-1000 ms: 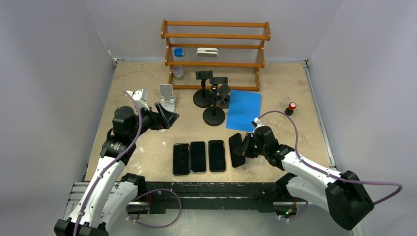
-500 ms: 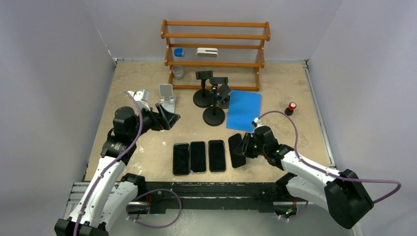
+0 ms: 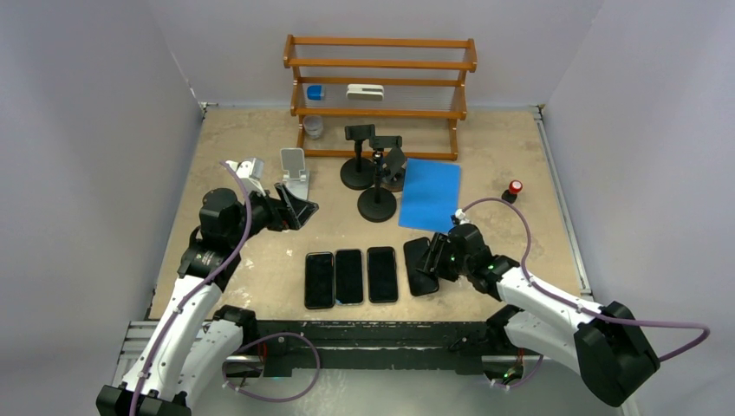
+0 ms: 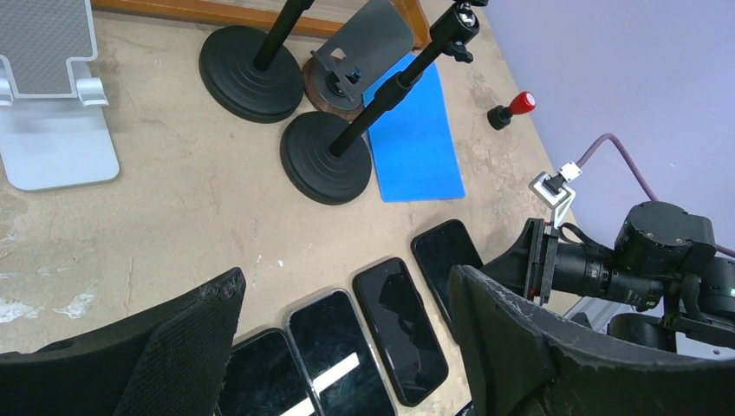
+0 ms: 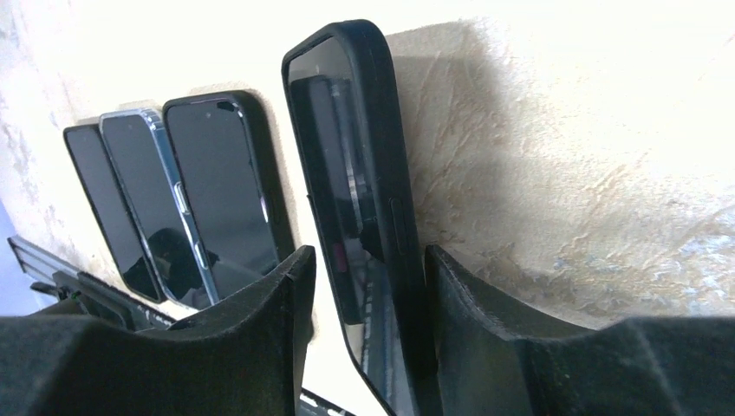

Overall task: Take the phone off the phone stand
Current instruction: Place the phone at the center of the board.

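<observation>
A phone in a black case (image 5: 355, 199) lies on the table as the rightmost of a row of phones (image 3: 422, 265). My right gripper (image 3: 440, 258) straddles its near end with jaws open; one finger (image 5: 260, 321) stands clear of it, the other (image 5: 494, 338) is close against its edge. Three more phones (image 3: 349, 276) lie left of it. My left gripper (image 3: 295, 208) hovers open and empty beside a silver phone stand (image 3: 295, 172), which holds nothing. Black pole stands (image 3: 378, 198) behind also look bare. From the left wrist, the row of phones (image 4: 403, 325) shows between the open jaws.
A wooden rack (image 3: 379, 87) stands at the back with small items on its shelves. A blue sheet (image 3: 430, 192) lies right of the pole stands, and a red-topped knob (image 3: 515, 188) sits further right. The silver stand (image 4: 52, 113) is at far left in the left wrist view.
My right gripper's jaws have spread apart around the black-cased phone, which is still tilted on the table. The left arm has barely moved.
</observation>
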You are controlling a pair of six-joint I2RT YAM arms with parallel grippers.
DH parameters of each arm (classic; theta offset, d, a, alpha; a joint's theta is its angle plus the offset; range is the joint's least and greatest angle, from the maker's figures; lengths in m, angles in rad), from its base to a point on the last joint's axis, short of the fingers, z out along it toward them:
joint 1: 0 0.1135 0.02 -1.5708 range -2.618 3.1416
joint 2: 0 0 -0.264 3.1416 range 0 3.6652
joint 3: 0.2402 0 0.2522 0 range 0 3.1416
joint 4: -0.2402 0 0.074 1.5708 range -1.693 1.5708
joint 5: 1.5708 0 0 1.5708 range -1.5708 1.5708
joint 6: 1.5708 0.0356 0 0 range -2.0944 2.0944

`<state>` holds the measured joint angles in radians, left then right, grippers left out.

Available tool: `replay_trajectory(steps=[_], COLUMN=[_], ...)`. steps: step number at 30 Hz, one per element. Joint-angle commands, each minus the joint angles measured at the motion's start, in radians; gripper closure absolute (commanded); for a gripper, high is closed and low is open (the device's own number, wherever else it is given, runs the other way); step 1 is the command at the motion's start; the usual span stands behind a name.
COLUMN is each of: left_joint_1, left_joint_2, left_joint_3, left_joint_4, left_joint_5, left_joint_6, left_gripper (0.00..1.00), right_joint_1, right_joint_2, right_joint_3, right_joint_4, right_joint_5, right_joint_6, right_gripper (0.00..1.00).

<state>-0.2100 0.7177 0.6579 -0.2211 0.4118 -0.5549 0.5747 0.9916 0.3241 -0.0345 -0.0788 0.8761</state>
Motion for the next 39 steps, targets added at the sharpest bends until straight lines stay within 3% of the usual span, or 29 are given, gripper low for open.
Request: replay_trajectory(steps=[1, 39], left_joint_1=[-0.002, -0.017], left_joint_2=[-0.016, -0.049], left_joint_3=[-0.001, 0.002], left_joint_4=[0.048, 0.023], left_joint_5=[0.013, -0.010], left_joint_6=[0.010, 0.018], left_gripper=[0.16, 0.16], right_joint_1=[-0.003, -0.003], right_joint_2=[-0.026, -0.031], right_joint_3=[0.023, 0.039], right_joint_4=[-0.037, -0.096], right_joint_5=[0.058, 0.210], right_joint_6=[0.043, 0.134], right_gripper=[0.46, 0.40])
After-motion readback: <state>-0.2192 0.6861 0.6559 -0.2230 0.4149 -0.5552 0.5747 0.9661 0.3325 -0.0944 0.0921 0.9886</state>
